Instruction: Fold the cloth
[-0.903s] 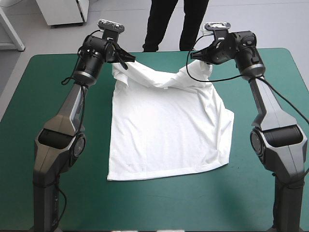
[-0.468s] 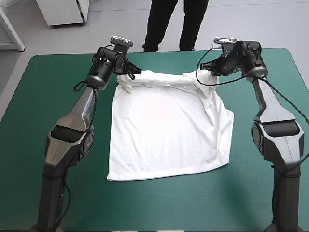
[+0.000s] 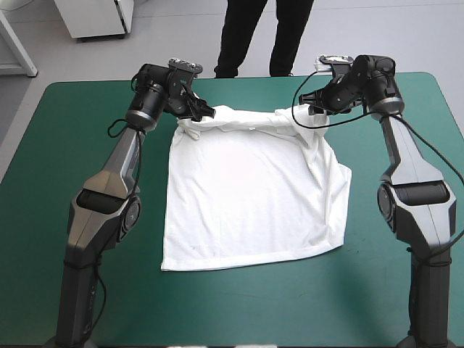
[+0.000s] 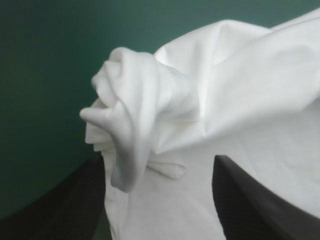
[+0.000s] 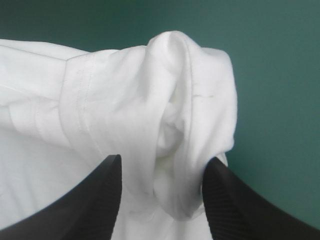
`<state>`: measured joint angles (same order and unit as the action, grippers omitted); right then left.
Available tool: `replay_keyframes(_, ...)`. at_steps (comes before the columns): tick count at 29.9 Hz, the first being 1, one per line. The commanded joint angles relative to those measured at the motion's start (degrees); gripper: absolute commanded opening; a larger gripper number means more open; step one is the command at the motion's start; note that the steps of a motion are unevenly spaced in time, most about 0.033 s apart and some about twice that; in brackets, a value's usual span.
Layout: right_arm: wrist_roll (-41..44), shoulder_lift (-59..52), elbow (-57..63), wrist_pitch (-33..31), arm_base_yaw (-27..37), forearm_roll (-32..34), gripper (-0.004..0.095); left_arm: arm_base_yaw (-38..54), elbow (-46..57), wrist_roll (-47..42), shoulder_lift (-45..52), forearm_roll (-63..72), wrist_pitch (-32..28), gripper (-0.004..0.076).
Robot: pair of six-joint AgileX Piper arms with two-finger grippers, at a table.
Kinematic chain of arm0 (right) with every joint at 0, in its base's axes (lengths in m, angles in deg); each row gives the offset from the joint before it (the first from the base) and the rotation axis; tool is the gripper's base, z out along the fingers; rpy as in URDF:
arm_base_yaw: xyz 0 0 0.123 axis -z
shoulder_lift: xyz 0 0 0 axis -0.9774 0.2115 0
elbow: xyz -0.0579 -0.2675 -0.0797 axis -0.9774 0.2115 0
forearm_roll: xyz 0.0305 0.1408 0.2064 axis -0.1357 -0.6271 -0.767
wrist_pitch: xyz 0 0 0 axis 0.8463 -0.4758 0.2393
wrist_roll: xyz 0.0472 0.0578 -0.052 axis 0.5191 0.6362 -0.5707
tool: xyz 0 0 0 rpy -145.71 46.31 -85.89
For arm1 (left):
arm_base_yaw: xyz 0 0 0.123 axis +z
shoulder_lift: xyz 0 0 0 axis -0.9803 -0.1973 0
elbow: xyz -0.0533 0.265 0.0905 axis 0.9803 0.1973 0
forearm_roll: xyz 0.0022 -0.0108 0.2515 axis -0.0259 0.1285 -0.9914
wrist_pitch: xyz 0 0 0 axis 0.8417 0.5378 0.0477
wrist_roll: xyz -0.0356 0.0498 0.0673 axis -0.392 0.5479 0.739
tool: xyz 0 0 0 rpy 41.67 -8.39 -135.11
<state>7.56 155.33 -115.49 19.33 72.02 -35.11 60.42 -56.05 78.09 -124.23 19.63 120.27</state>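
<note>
The white T-shirt (image 3: 246, 188) lies spread on the teal-green cover, its far edge bunched in a rumpled roll. My left gripper (image 3: 201, 112) sits at the roll's far-left corner and my right gripper (image 3: 308, 109) at its far-right corner. In the left wrist view the left gripper (image 4: 159, 162) is open, and a twisted wad of the T-shirt (image 4: 240, 75) lies between and ahead of its black fingers. In the right wrist view the right gripper (image 5: 164, 161) is open too, with a folded sleeve of the T-shirt (image 5: 125, 90) lying loose between its fingers.
The table's far edge (image 3: 239, 78) runs just beyond both grippers. The teal-green cover (image 3: 65, 181) shows on every side of the shirt, widest on the left and right.
Both arms carried the shirt's raised far edge toward the table's near side and lowered it. Both grippers, shut on the cloth earlier, have opened and let it go.
</note>
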Motion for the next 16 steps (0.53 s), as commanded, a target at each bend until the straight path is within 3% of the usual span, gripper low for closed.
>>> replay_keyframes(1,-0.47,-4.13,-4.52,-2.29,0.30,-0.72,0.0483,0.02,-4.07,0.42,5.64,-0.07,2.83,0.0462)
replay_keyframes(9,0.10,-9.17,-5.09,-2.82,0.30,0.63,0.0453,0.02,-0.48,-0.57,13.26,2.89,2.95,0.0462)
replay_keyframes(16,0.56,-17.07,0.86,-2.82,0.30,2.14,0.0442,-0.09,24.22,-2.38,28.02,3.52,2.85,0.0462)
